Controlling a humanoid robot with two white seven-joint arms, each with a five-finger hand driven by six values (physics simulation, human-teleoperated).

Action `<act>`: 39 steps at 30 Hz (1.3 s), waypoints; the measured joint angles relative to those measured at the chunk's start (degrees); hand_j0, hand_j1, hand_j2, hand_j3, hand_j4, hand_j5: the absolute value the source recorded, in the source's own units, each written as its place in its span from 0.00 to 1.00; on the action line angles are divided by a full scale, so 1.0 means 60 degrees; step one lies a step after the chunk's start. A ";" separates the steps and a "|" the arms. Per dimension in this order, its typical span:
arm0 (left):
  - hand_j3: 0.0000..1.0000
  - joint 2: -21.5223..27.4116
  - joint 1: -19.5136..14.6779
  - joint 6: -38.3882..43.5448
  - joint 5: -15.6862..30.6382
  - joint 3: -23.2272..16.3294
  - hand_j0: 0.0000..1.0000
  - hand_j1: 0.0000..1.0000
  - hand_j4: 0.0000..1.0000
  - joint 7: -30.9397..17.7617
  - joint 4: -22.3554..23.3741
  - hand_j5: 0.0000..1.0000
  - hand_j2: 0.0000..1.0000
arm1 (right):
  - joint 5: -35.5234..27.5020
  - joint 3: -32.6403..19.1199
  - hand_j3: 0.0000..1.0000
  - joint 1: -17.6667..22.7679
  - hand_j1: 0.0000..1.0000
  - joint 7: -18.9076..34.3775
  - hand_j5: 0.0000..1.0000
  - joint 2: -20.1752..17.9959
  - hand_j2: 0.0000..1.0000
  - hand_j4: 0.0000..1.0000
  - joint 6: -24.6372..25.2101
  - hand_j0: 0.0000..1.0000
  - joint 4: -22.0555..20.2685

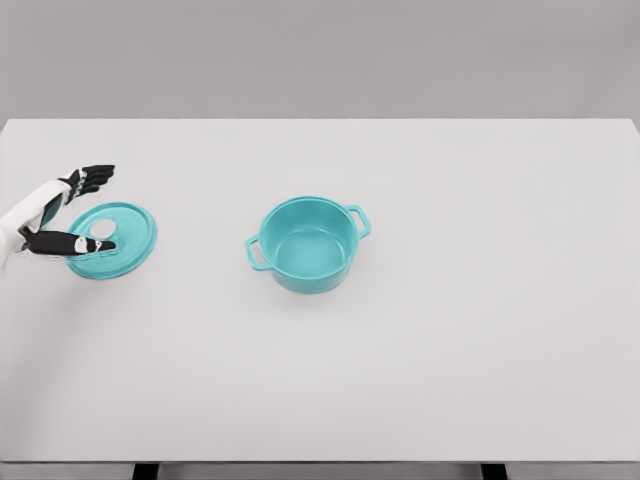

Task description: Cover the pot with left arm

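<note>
The teal pot (pixel 310 243) stands upright and uncovered near the middle of the white worktop (pixel 450 350), nothing inside it, a handle at each side. Well to the left of the pot the teal lid (pixel 125 235) lies flat. The left hand (pixel 70 210) is at the lid's far-from-pot edge, fingers spread, thumb over the lid, gripping nothing.
</note>
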 measured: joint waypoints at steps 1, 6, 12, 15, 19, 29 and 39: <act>0.94 -0.0025 -0.0015 0.0033 0.0010 -0.0007 0.94 0.94 0.94 -0.0012 0.0134 0.94 0.94 | 0.0000 0.0000 1.00 0.0000 1.00 0.0000 1.00 0.0000 1.00 1.00 0.0000 1.00 0.0000; 0.94 -0.0141 -0.0088 0.0097 -0.0082 -0.0023 0.94 0.94 0.94 -0.0044 0.0367 0.94 0.94 | 0.0001 -0.0001 1.00 0.0015 1.00 0.0000 1.00 0.0000 1.00 1.00 0.0000 1.00 0.0000; 0.93 -0.0277 -0.0147 0.0117 -0.0777 -0.0027 0.93 0.93 0.93 -0.0068 0.0336 0.93 0.93 | 0.0001 0.0000 1.00 0.0015 1.00 0.0000 1.00 0.0000 1.00 1.00 0.0000 1.00 0.0000; 0.91 -0.0313 -0.0147 0.0109 -0.0894 -0.0023 0.91 0.91 0.91 -0.0065 0.0358 0.91 0.91 | 0.0001 -0.0001 1.00 0.0015 1.00 0.0000 1.00 0.0000 1.00 1.00 0.0000 1.00 0.0000; 0.89 -0.0318 -0.0147 0.0103 -0.0846 -0.0015 0.89 0.89 0.89 -0.0054 0.0396 0.89 0.89 | 0.0001 0.0000 1.00 0.0015 1.00 0.0000 1.00 0.0000 1.00 1.00 0.0000 1.00 0.0000; 0.88 -0.0293 -0.0132 0.0124 -0.0640 -0.0037 0.88 0.88 0.88 -0.0035 0.0451 0.88 0.88 | 0.0001 0.0000 1.00 0.0014 1.00 0.0000 1.00 0.0000 1.00 1.00 0.0000 1.00 0.0000; 0.85 -0.0317 -0.0147 0.0124 -0.0521 -0.0235 0.85 0.85 0.85 -0.0050 0.0620 0.85 0.85 | 0.0001 0.0000 1.00 0.0015 1.00 0.0000 1.00 0.0000 1.00 1.00 0.0000 1.00 0.0000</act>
